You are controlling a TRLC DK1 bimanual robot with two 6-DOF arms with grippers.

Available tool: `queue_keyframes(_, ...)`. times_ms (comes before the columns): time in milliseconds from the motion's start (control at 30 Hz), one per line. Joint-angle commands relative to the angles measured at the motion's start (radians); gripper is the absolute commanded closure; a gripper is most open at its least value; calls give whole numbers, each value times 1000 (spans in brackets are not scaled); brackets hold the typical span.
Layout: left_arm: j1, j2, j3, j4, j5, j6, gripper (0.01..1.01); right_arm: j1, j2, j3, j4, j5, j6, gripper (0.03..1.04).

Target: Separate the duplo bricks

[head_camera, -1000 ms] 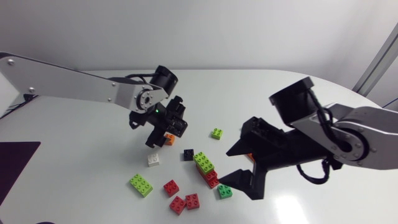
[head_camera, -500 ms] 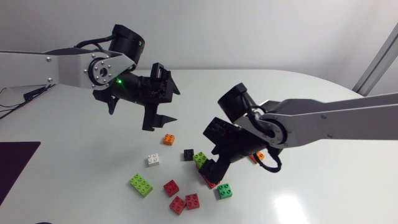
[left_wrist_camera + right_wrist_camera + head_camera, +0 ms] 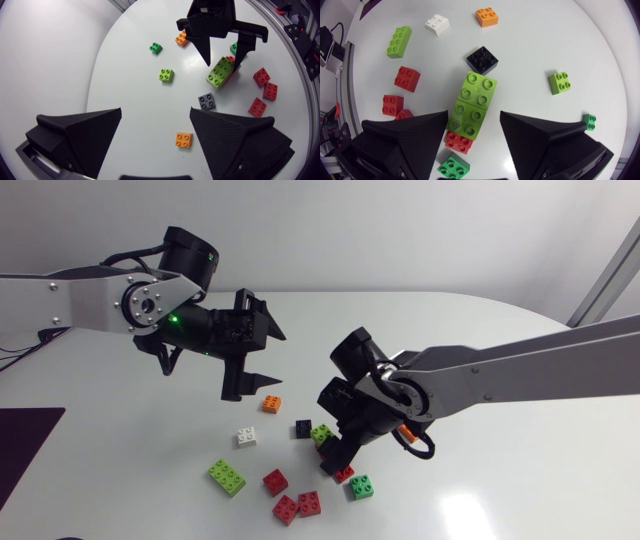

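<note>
Closest to the front edge of the white surface (image 3: 520, 480) lie two red bricks (image 3: 309, 502), side by side and touching. A third red brick (image 3: 275, 481) sits just behind them, with a long lime brick (image 3: 227, 476) on one side and a dark green brick (image 3: 361, 487) on the other. Just past these stands the stack (image 3: 472, 102), lime bricks sitting on a red one. The right tool (image 3: 472, 117) is lowered over it with a finger on each side. Its fingers are apart, and a gap shows at one of them, so nothing is clamped. A black brick (image 3: 303, 428) lies just beside the stack, a white brick (image 3: 247, 437) near it, and an orange brick (image 3: 271, 404) farther back. Farthest off, the left tool (image 3: 156, 112) hangs above the surface, fingers spread wide and holding nothing.
</note>
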Motion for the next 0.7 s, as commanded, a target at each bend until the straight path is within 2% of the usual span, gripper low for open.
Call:
queue_keyframes(0, 8, -19, -26, 3, 17, -22, 82, 6, 20, -13, 8, 13, 21, 582)
queue_keyframes(33, 7, -22, -29, 3, 21, -26, 82, 6, 20, -15, 9, 13, 18, 664)
queue_keyframes(67, 7, -25, -30, 3, 24, -28, 82, 6, 20, -15, 11, 13, 15, 692)
queue_keyframes(233, -7, -44, -36, 3, 38, -51, 84, 12, -23, -44, 9, 13, -34, 713)
queue_keyframes(367, -27, -47, -29, -8, 60, -80, 84, -17, -136, -89, 6, -27, -128, 723)
queue_keyframes(467, -46, -38, 5, -86, 95, -91, 85, -60, -206, -122, 5, -82, -185, 723)
queue_keyframes(567, -70, -35, 27, -141, 132, -115, 85, -90, -255, -151, 5, -120, -212, 723)
queue_keyframes(667, -93, -21, 66, -246, 175, -115, 87, -110, -288, -174, 5, -146, -234, 723)
